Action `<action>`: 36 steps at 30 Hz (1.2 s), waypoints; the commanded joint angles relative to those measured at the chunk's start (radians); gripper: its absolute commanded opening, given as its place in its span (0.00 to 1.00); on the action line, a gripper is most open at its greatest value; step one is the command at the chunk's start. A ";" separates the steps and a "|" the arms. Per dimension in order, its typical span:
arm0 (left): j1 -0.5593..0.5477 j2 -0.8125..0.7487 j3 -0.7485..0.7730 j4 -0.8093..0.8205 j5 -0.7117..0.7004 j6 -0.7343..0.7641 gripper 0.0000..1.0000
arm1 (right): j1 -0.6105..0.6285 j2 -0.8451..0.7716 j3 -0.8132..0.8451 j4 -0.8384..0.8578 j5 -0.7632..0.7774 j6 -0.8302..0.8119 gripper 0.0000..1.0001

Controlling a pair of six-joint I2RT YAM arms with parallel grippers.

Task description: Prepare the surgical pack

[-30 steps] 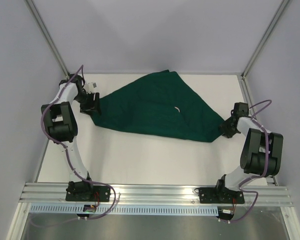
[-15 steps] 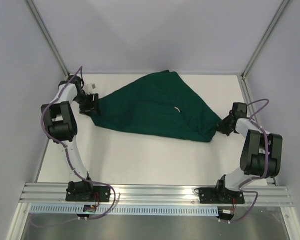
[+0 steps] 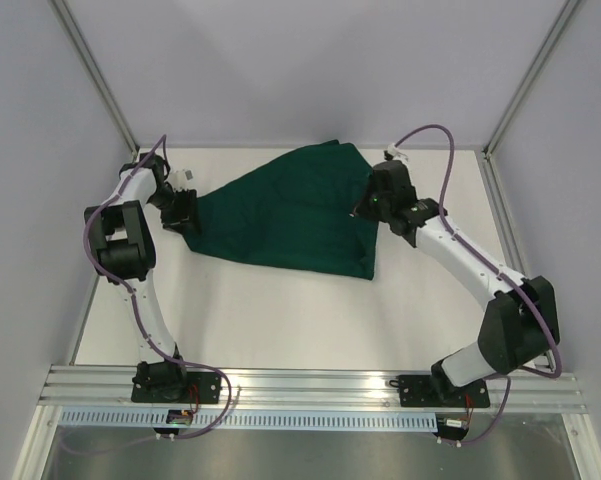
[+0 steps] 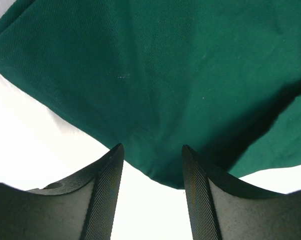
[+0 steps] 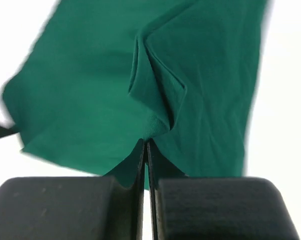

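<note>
We see the dark green drape (image 3: pixel 290 215) lying on the white tabletop (image 3: pixel 280 310), towards the far side and between the two arms. From above it makes a rough triangle. One point reaches left, a peak sits at the far edge, and a blunt corner hangs towards us on the right.

Our left hand (image 3: pixel 183 213) sits low at the drape's left point. In the left wrist view, its fingers (image 4: pixel 105 195) stand apart with bare tabletop showing between them. A corner of the drape (image 4: pixel 165 65) dips just into the gap at the fingertips, and neither finger presses on it. So the left hand (image 4: pixel 153 150) is spread wide and grips nothing.

Our right arm (image 3: pixel 460 255) stretches across from the right. It carries the right hand (image 3: pixel 372 208) over the drape's right-hand part.

In the right wrist view, the two fingers (image 5: pixel 190 210) are pressed almost together, with only a thin slit between them. A ridge of green cloth runs up into that slit. From there creases fan out across the drape (image 5: pixel 90 100), whose edges look blurred. The right hand (image 5: pixel 145 142) is therefore clamped on a pinch of the drape.
</note>
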 commanded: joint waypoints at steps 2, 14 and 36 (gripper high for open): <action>0.011 0.013 0.000 0.016 0.024 -0.021 0.55 | 0.144 0.100 0.164 0.036 0.059 -0.016 0.00; 0.016 0.019 -0.003 0.023 0.039 -0.014 0.43 | 0.365 0.464 0.511 0.035 0.013 -0.093 0.01; 0.043 -0.019 0.031 0.025 -0.013 -0.007 0.50 | 0.395 0.530 0.642 -0.036 -0.175 -0.255 0.57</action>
